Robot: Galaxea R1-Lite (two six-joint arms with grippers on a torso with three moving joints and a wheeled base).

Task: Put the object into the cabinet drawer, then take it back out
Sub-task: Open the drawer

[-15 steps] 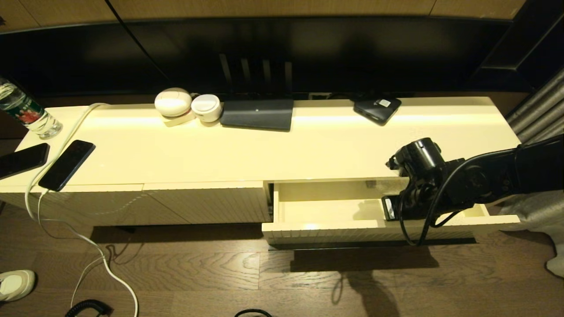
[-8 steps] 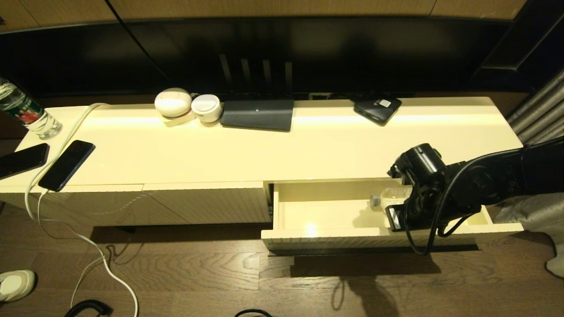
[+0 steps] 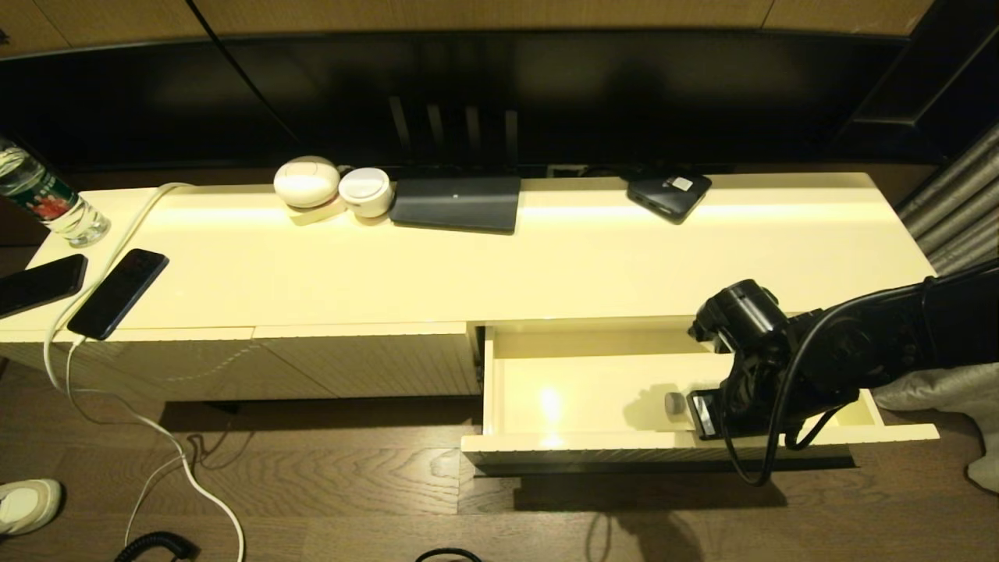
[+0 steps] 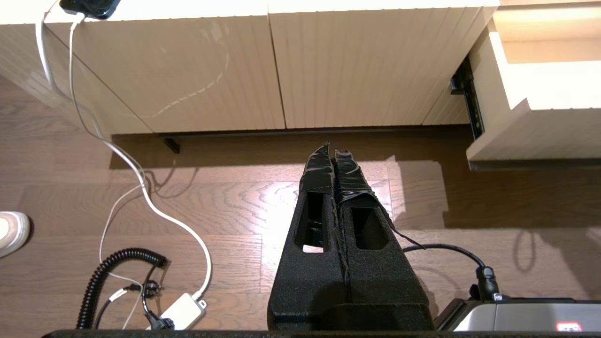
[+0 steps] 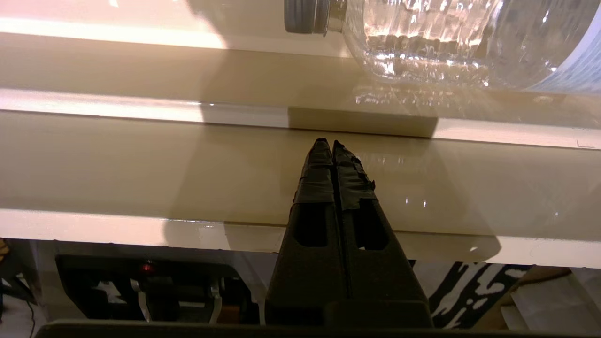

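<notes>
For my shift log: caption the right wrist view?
Shut right pincer over the open drawer, clear bottle lying inside.

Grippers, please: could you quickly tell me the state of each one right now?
Left gripper: closed, empty, over the floor.
Right gripper: closed, holding nothing, at the drawer's front wall; the bottle lies loose inside.

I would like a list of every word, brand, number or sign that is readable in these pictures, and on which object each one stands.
No text can be read.
Labelled bottle at the cabinet's left end: green-and-red label, print too small to read.
Small dark device at the back: pale sticker, unreadable.
Dark flat box: a tiny light mark, unreadable.
Clear bottle in the drawer: whitish-blue label, only its edge in view, nothing readable.
</notes>
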